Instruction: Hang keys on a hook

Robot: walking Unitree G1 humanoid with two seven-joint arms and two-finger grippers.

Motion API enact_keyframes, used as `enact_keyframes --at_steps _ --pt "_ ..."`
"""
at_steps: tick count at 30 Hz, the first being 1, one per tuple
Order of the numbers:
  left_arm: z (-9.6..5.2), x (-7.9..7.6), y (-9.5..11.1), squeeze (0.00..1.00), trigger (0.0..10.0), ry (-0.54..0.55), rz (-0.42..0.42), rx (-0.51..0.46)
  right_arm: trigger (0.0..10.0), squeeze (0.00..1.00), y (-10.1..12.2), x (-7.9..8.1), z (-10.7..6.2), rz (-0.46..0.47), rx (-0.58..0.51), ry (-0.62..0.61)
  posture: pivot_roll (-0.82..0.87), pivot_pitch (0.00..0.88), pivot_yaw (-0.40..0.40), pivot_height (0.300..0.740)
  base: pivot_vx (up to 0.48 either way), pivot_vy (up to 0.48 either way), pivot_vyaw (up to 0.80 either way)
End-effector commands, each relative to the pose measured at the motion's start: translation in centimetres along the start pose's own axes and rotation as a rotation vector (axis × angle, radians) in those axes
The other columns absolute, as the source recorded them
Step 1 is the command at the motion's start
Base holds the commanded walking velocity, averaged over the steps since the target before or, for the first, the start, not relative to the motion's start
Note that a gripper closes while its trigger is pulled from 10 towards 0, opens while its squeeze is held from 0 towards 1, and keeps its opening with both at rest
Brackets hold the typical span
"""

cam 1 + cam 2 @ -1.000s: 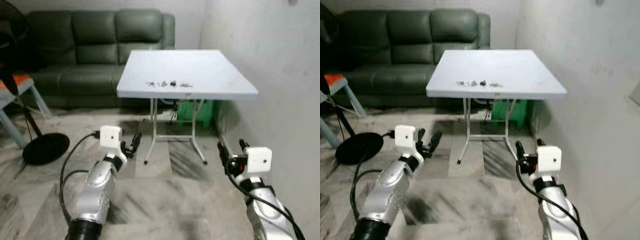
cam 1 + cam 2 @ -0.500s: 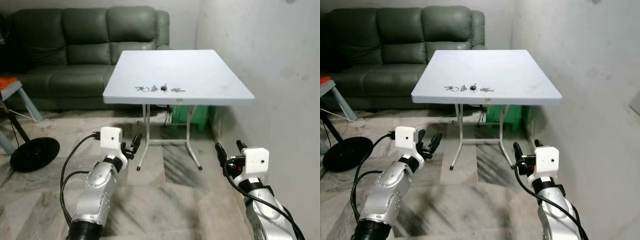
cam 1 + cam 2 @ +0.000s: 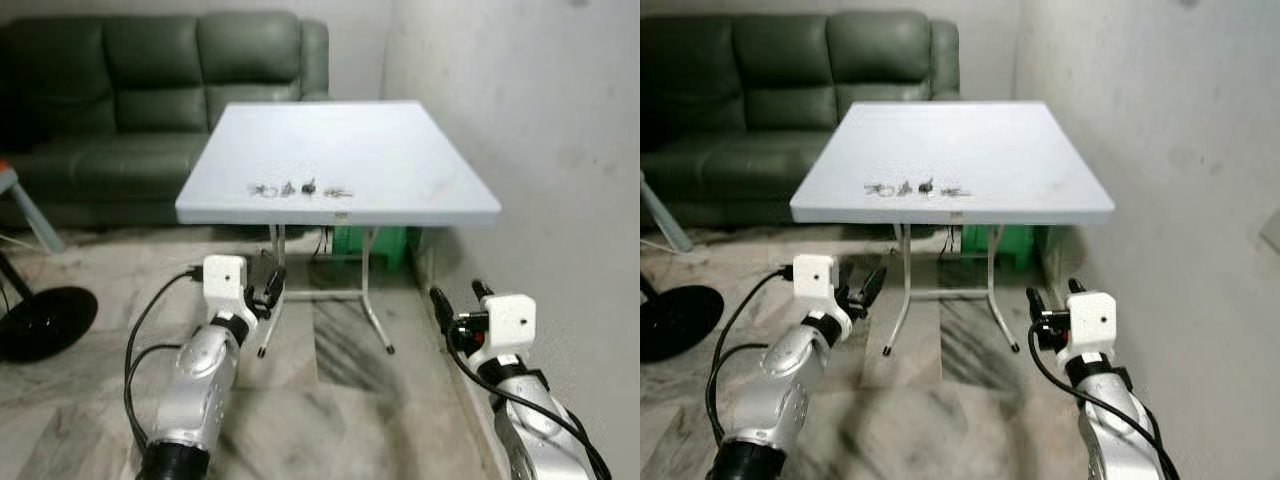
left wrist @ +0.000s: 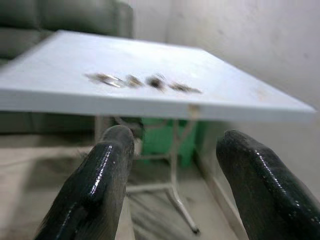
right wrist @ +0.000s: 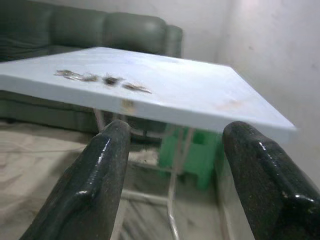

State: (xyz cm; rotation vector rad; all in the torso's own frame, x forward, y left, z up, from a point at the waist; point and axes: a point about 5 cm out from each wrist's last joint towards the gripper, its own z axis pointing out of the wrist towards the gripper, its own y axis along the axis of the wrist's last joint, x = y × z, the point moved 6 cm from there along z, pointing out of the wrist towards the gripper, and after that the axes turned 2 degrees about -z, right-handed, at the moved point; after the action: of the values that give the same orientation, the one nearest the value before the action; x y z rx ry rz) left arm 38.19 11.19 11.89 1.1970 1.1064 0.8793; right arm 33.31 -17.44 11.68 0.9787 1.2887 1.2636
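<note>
A square white folding worktop (image 3: 400, 150) on thin white metal legs stands ahead of the robot, close to the pale plaster wall (image 3: 540, 120) on the right. A short row of small metal keys (image 3: 300, 189) lies flat on the worktop, near its near edge and toward the left half of the surface; the individual pieces are too small to tell apart, though one darker piece sits around the middle of the row. Beyond the worktop, against the far wall, is a dark green leather sofa (image 3: 120, 90). A bright green box (image 3: 385, 245) stands on the floor under the worktop's far right side. A round black base of a floor stand (image 3: 40, 320) rests on the marbled grey floor (image 3: 330, 400) at the left.

The left hand (image 3: 270, 290) is raised in front of the near left leg of the worktop, its two black fingers (image 4: 100, 185) spread apart and holding nothing. The right hand (image 3: 455, 300) is held up at the right, near the wall, also with its fingers (image 5: 95, 180) apart and empty. Both hands sit above the worktop's level, well apart from the keys.
</note>
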Motion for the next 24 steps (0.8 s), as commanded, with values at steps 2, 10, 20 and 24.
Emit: enact_keyframes --at_steps 2,10,20,24 --pt "-0.47 1.42 -0.08 0.0 10.0 0.036 0.009 0.005 10.0 0.0 0.69 1.16 0.41 0.017 -0.024 0.039 0.01 0.0 -0.009 0.74 0.349 0.0 0.8" --pt "-0.47 1.36 -0.05 0.0 10.0 0.037 0.008 0.005 10.0 0.0 0.87 1.24 0.37 0.028 -0.035 0.045 0.0 0.0 -0.007 0.74 0.347 0.0 0.8" --pt "-0.45 1.49 -0.11 0.0 10.0 0.041 0.004 0.008 10.0 0.0 1.22 1.58 0.39 0.061 -0.047 0.062 0.0 0.011 -0.005 0.74 0.345 0.0 0.0" --pt "-0.48 1.39 -0.12 0.0 10.0 0.04 0.005 0.008 10.0 0.0 1.2 1.52 0.38 0.061 -0.047 0.06 0.0 0.015 -0.004 0.74 0.345 0.0 0.0"
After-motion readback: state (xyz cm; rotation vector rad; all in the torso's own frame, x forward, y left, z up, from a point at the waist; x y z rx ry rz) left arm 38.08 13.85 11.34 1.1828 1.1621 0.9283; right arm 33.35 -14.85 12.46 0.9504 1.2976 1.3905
